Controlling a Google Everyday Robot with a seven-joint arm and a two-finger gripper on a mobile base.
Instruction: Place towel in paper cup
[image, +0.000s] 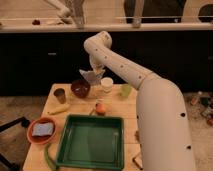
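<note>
My gripper (95, 69) hangs at the far side of the wooden table (127, 107), at the end of the white arm (125, 65) that arches in from the right. It is shut on a pale crumpled towel (93, 76), which dangles above the table. The towel hangs between the dark red bowl (80, 88) and the white paper cup (106, 84). The cup stands upright just right of and below the towel, apart from it.
A green cup (126, 90) stands right of the paper cup and a brown cup (60, 95) at the left. A banana (59, 109) and an orange fruit (100, 108) lie mid-table. A green tray (90, 142) and a red bowl holding a blue sponge (41, 130) sit at the front.
</note>
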